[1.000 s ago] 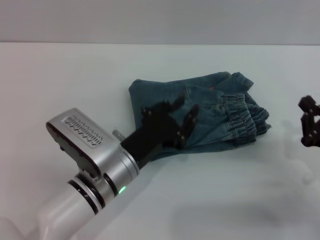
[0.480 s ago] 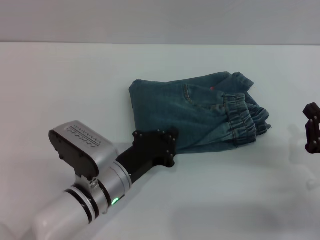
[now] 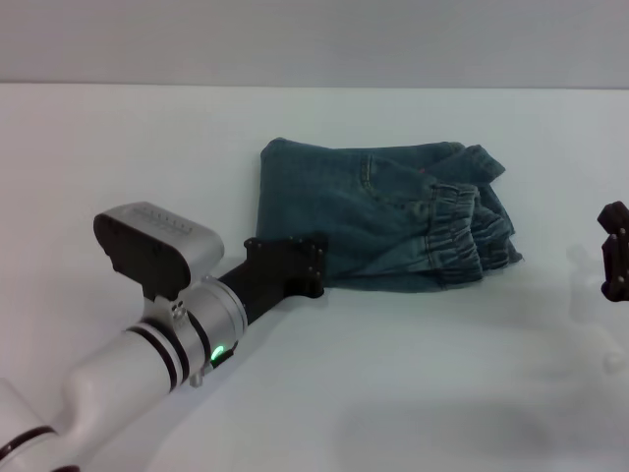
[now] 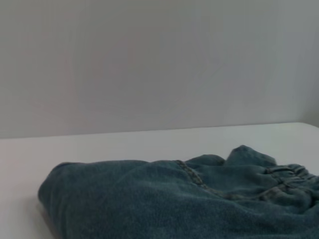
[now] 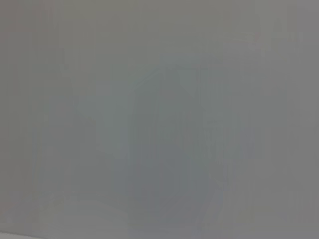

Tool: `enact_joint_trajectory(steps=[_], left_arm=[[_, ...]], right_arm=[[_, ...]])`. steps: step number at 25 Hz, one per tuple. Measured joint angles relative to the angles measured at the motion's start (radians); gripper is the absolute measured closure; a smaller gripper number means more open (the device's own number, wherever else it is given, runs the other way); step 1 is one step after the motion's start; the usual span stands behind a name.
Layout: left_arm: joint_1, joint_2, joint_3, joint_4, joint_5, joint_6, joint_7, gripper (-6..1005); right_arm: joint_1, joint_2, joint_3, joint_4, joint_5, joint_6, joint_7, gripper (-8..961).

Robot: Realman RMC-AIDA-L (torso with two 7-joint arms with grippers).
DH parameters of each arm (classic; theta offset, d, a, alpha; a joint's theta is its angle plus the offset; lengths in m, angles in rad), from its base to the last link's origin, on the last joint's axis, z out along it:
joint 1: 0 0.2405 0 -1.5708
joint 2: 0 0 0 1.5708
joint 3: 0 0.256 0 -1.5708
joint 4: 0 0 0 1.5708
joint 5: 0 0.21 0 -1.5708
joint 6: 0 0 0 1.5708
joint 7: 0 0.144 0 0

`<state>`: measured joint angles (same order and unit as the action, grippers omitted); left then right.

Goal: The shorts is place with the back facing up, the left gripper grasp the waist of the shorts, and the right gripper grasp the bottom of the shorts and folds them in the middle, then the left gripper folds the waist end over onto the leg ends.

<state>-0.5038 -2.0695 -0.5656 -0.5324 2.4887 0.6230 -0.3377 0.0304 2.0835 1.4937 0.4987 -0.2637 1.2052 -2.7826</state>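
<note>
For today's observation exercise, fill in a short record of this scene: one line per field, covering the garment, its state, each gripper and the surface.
garment: the shorts, blue denim
state: folded into a compact bundle, the waist of the shorts on top toward the robot's right
left gripper: at the bundle's near left edge, pinching the cloth
right gripper: off to the right, apart from the cloth
surface: white table

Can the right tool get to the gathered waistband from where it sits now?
Probably yes: the right tool sits at the table's right edge, the waistband lies on top on that side, and nothing stands between.
</note>
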Motion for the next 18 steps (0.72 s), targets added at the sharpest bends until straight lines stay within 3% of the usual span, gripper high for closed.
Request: enact_joint_trajectory(steps=[4, 13, 18], left_arm=[[-0.012, 0.0, 0.0, 0.014, 0.001, -0.001, -0.005, 956], [-0.112, -0.001, 0.0, 0.084, 0.001, -0.032, -0.034, 928], [-0.085, 0.003, -0.021, 0.076, 0.002, 0.055, -0.014, 913]], right_arm=[[-0.003, 0.001, -0.001, 0.0, 0.006, 0.0, 0.001, 849], [-0.007, 0.0, -0.046, 0.0, 0.068, 0.001, 0.001, 844], [-0.008, -0.001, -0.051, -0.001, 0.076, 0.003, 0.001, 841]])
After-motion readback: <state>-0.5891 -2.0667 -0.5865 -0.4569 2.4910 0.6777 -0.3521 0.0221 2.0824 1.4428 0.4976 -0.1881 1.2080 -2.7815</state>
